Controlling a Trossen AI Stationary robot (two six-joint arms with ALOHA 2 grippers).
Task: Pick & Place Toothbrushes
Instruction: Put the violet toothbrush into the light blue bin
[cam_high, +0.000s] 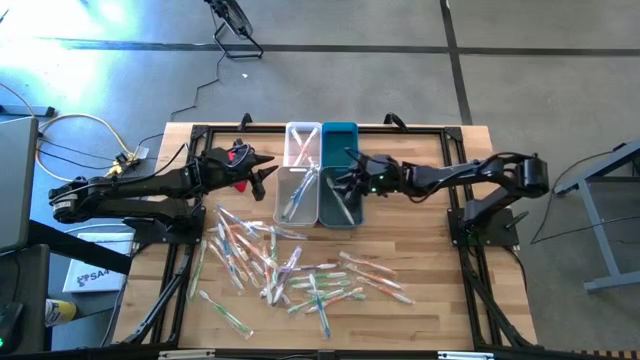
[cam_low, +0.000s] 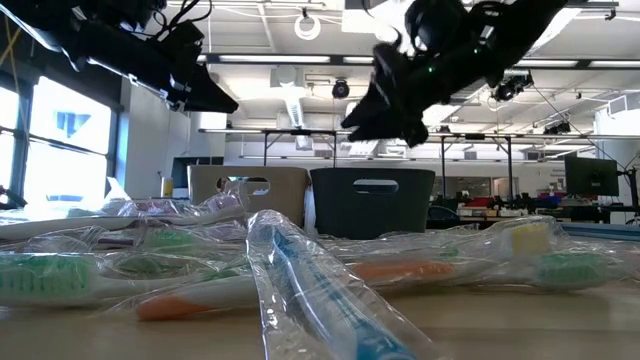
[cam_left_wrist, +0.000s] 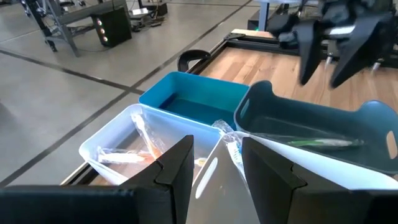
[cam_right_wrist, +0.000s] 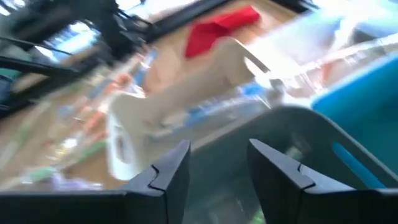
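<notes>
**Clear-wrapped toothbrushes spread across a wooden worktop, the right tool over the bins**

Pale wood planks make up the worktop (cam_high: 430, 310), and across its near half lie dozens of thin toothbrushes in clear plastic wrappers (cam_high: 290, 275), with pink, orange, green, blue and white handles, scattered loosely and overlapping. At the far middle of the worktop stand four small rectangular bins in a block: a white bin (cam_high: 302, 143) and a bright teal bin (cam_high: 340, 135) behind, a pale grey bin (cam_high: 295, 195) and a dark teal bin (cam_high: 340, 205) in front. Wrapped toothbrushes already lie in the white, grey and dark teal bins.

The left tool (cam_high: 266, 172) hangs just beside the grey bin's left edge; its fingers (cam_left_wrist: 177, 168) stand apart with nothing between them. The right tool (cam_high: 345, 180) hovers above the dark teal bin, its fingers (cam_right_wrist: 168, 171) also parted and empty, a green-handled toothbrush (cam_left_wrist: 323, 142) lying in the bin below. A crumpled red cloth (cam_right_wrist: 221, 26) sits on the worktop near the left arm.
</notes>
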